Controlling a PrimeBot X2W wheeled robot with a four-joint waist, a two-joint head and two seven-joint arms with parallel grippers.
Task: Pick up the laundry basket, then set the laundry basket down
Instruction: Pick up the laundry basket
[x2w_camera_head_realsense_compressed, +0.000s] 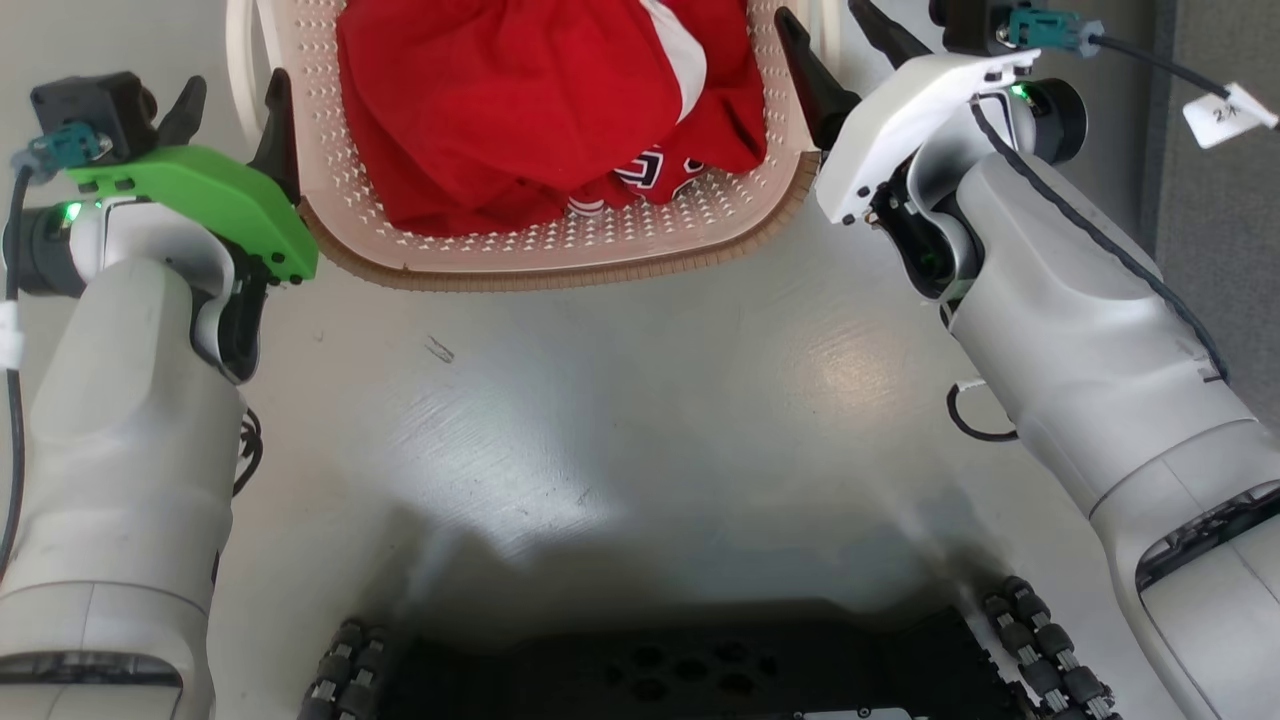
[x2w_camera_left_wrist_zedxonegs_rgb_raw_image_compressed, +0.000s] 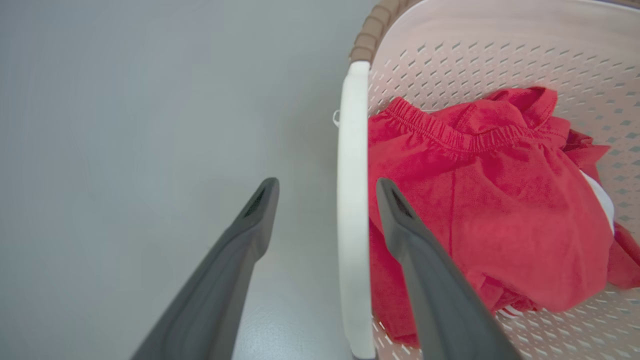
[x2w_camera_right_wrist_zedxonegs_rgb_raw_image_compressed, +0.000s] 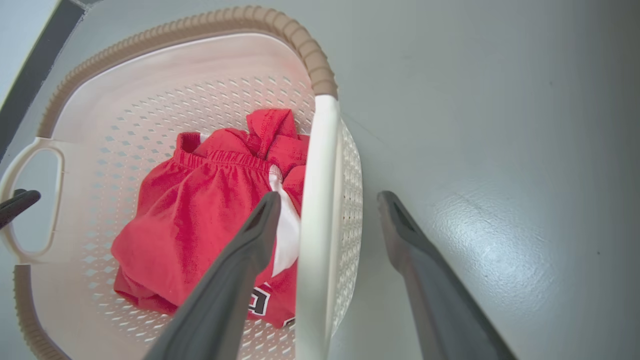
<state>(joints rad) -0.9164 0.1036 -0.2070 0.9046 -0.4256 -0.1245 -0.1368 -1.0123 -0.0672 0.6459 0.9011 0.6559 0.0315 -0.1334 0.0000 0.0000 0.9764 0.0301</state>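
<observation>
Laundry basket sits at top centre of head view, straight ahead of the robot's dark wheeled base, on or just over the grey floor; can't tell which. Cream perforated walls, brown woven-look rim, w/ red clothing bunched inside, showing a white patch and some black-and-white lettering at its near edge. L gripper, on the green-shelled wrist, is at the basket's left side. R gripper, on the white-shelled wrist, is at its right side. Arms roughly mirror each other. In L wrist view the L gripper is spread wide and straddles the white left handle: one finger outside over the floor, the other inside over the red clothing. The handle bar runs btw them, closer to the inner finger, w/ a gap on the outer side, so nothing is pinched. Basket wall curves away behind. In R wrist view the R gripper is just as wide apart across the white right handle: inner finger over the clothing, outer finger well clear over the floor. Bar lies right by the inner finger; contact can't be judged. Not clamped either. Far across the basket, a dark fingertip of the L gripper pokes in at the opposite handle's opening. White tag hangs off a cable by the R wrist.
</observation>
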